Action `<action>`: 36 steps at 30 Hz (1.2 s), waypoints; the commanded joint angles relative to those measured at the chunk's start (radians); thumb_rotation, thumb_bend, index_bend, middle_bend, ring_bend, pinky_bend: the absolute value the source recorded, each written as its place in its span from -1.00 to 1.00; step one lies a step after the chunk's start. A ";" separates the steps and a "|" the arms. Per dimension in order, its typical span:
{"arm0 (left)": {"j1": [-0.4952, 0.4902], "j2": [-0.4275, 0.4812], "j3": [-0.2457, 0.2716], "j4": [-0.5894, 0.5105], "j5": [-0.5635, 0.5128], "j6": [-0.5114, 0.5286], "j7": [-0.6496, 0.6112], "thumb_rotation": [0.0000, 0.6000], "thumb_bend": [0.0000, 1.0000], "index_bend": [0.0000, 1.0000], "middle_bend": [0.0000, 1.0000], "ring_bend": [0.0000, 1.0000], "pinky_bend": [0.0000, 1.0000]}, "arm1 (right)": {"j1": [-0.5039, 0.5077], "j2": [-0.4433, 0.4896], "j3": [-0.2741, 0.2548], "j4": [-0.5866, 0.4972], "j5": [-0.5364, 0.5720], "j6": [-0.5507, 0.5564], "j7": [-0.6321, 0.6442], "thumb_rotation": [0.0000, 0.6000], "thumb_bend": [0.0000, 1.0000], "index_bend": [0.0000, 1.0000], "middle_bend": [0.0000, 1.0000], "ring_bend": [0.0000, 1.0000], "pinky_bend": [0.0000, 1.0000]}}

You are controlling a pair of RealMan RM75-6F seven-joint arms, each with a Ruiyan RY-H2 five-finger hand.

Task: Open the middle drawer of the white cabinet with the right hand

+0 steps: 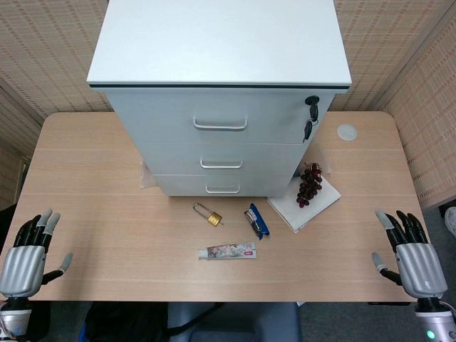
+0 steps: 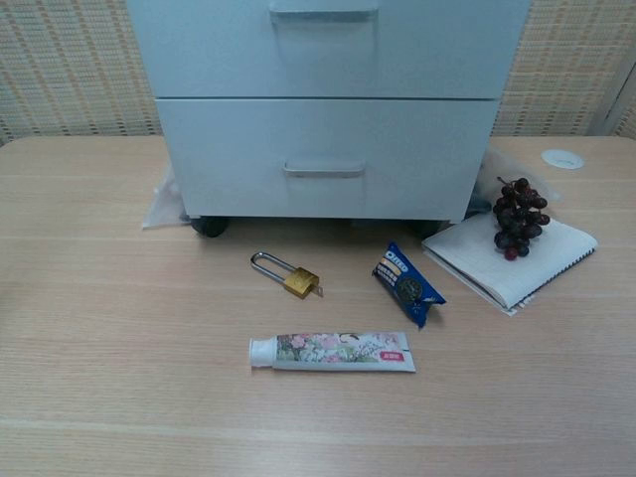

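Observation:
A white three-drawer cabinet (image 1: 221,78) stands on the table's far middle. Its middle drawer (image 1: 221,158) is closed, with a silver bar handle (image 1: 221,164). In the chest view the middle drawer (image 2: 328,45) and its handle (image 2: 323,12) sit at the top edge, above the bottom drawer (image 2: 323,159). My right hand (image 1: 411,255) hovers open near the table's front right corner, far from the cabinet. My left hand (image 1: 28,256) hovers open at the front left corner. Neither hand shows in the chest view.
In front of the cabinet lie a brass padlock (image 1: 210,214), a blue snack packet (image 1: 256,219) and a toothpaste tube (image 1: 227,251). Dark grapes (image 1: 309,184) rest on a white notebook (image 1: 305,203) at the right. Keys (image 1: 310,114) hang from the top drawer's lock. A white disc (image 1: 346,132) lies far right.

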 commanded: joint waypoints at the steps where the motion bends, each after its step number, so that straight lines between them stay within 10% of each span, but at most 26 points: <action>1: -0.002 0.002 -0.001 -0.001 0.000 -0.003 0.002 1.00 -0.38 -0.97 -1.00 -1.00 -0.81 | -0.001 -0.002 0.000 0.001 -0.001 0.002 0.000 1.00 -0.35 -1.00 -0.71 -0.92 -1.00; 9: -0.007 0.007 -0.002 -0.006 0.006 -0.006 0.005 1.00 -0.38 -0.97 -1.00 -1.00 -0.81 | 0.003 0.000 0.000 -0.008 -0.023 0.007 -0.013 1.00 -0.35 -1.00 -0.67 -0.87 -0.98; 24: -0.020 0.025 -0.004 -0.015 0.021 -0.015 0.003 1.00 -0.37 -0.97 -1.00 -1.00 -0.81 | 0.132 0.021 0.073 -0.165 -0.079 -0.102 -0.204 1.00 -0.34 -0.79 0.41 0.50 0.62; 36: -0.016 0.032 0.003 -0.020 0.028 -0.011 0.003 1.00 -0.38 -0.97 -1.00 -1.00 -0.81 | 0.345 0.012 0.212 -0.354 0.100 -0.335 -0.443 1.00 -0.09 -0.79 0.76 0.87 0.95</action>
